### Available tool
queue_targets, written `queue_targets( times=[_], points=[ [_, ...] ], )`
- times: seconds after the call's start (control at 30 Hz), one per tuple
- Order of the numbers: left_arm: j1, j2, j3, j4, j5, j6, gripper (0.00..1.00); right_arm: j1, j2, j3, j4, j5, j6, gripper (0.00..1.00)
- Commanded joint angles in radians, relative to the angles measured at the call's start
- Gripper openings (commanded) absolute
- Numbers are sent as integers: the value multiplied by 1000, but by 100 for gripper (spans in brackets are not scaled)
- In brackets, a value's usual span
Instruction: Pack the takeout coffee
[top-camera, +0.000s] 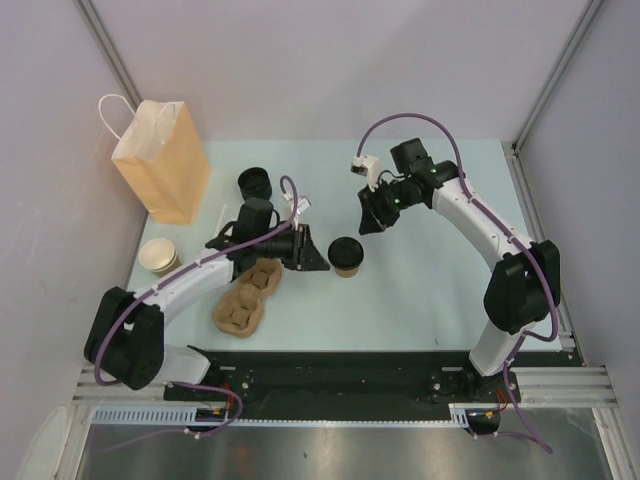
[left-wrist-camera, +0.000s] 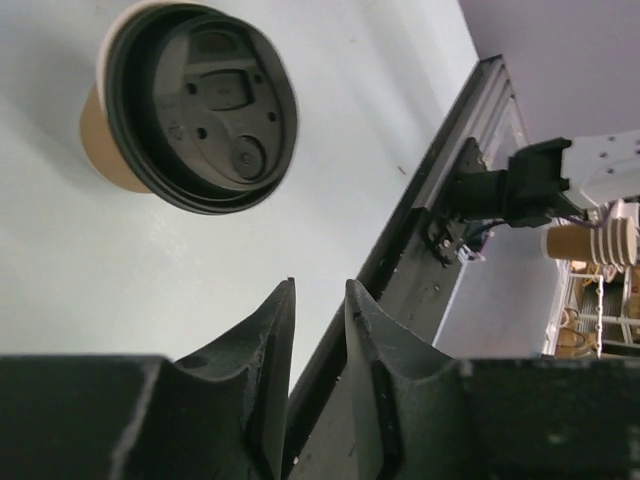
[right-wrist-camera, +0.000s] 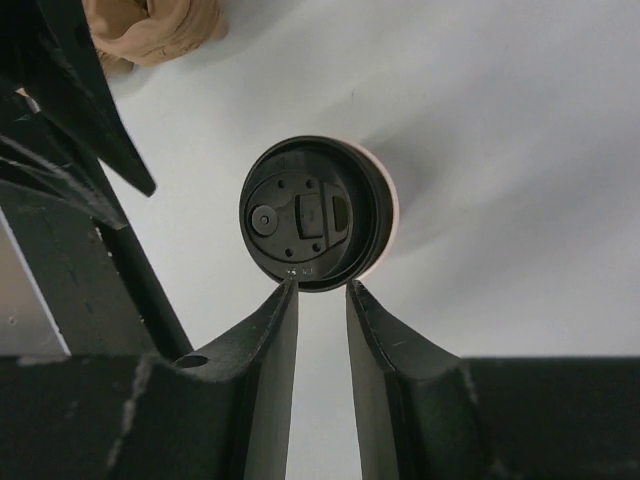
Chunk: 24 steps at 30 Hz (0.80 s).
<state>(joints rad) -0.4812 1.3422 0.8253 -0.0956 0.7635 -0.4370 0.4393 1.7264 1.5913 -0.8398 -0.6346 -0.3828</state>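
A: On the tabletop (top-camera: 430, 290), approx centre: where was the takeout coffee (top-camera: 346, 255)?

B: Upright, black lid on, standing free btw the two arms. The left end effector (top-camera: 320, 255) lay just beside it on the left, tips pointed at the cup, not touching.

A: Left jaws?

B: Only a narrow gap, nothing in it. In the left wrist view the coffee (left-wrist-camera: 195, 110) sat ahead of the fingers (left-wrist-camera: 265, 340) and off to one side, clear of both.

A: Right end effector (top-camera: 372, 218)?

B: Hung on the far side of the cup, aimed down at it. Jaws a slit apart too, empty. In the right wrist view the lid (right-wrist-camera: 312, 213) showed just past the tips, w/ no contact I could see.

A: Other stuff?

B: Paper bag (top-camera: 160, 160) was upright at the far left, handle up. Stack of black lids (top-camera: 255, 183) was near it, to its right. Stack of lidless tan cups (top-camera: 158, 256) was at the left edge. Pulp cup carrier (top-camera: 245, 300) lay on the near side of the left arm.
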Motion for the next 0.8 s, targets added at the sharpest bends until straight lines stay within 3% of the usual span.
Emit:
queue_targets(
  times=[0.0, 0.23, 0.77],
  points=[
    [-17, 40, 55, -7, -84, 40, 30, -14, -39, -24, 21, -68, 65, 31],
    [-23, 113, 127, -35, -121, 70, 21, -20, -16, -24, 47, -73, 91, 31],
    [-40, 178, 164, -76, -147, 81, 11, -33, -10, -24, 56, -77, 94, 31]
  ],
)
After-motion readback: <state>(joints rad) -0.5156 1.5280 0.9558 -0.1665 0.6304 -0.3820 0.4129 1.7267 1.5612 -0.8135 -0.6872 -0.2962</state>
